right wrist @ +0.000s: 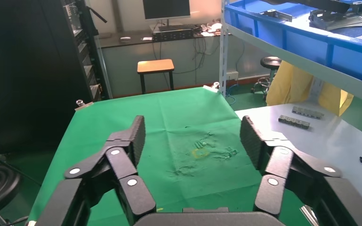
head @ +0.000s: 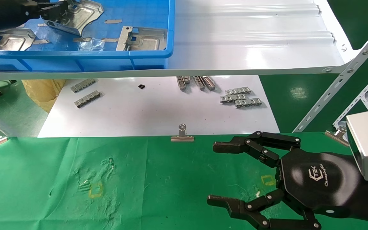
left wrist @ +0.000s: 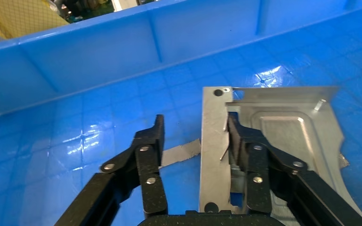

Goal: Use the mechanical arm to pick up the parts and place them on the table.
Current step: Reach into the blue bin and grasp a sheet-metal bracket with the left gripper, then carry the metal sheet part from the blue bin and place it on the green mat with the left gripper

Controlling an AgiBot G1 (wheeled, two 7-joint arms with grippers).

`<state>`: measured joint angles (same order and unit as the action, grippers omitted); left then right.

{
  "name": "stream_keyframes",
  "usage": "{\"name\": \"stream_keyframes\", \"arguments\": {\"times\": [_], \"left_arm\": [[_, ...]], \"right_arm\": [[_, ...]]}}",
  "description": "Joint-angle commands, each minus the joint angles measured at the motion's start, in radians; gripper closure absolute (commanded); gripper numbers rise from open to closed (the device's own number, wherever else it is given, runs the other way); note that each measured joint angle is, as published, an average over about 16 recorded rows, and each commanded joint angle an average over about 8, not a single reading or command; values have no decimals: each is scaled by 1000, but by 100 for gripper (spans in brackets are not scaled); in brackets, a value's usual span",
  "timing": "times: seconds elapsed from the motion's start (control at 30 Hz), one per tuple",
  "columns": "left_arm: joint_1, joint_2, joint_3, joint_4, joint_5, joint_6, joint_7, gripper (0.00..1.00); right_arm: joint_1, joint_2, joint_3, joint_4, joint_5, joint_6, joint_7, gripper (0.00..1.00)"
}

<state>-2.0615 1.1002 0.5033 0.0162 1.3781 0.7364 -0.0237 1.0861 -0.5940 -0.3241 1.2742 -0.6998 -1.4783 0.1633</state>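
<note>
Part (left wrist: 283, 141) flat in blue bin (left wrist: 75, 61), left gripper (left wrist: 193, 136) jaws straddling its folded edge (not clamped), right gripper (head: 217, 174) jaws wide above table (head: 59, 179).

You are seeing three parts (head: 144, 39) lying in the bin (head: 145, 54) at far left; link strips (head: 241, 97) are sitting below, behind the table (head: 158, 179).

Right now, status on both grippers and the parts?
Left gripper open astride part in blue bin. Right gripper open, empty over table. Nothing blocking.
</note>
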Motion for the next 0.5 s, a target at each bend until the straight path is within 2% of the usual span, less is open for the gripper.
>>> {"name": "stream_keyframes", "arguments": {"times": [0.03,0.5], "left_arm": [[3,1,-1,1,-2,-1,-6,100],[11,-23,-19,-16,-27,81,-24,100]], "right_arm": [[0,0,0,0,0,0,0,0],[0,0,0,0,0,0,0,0]]}}
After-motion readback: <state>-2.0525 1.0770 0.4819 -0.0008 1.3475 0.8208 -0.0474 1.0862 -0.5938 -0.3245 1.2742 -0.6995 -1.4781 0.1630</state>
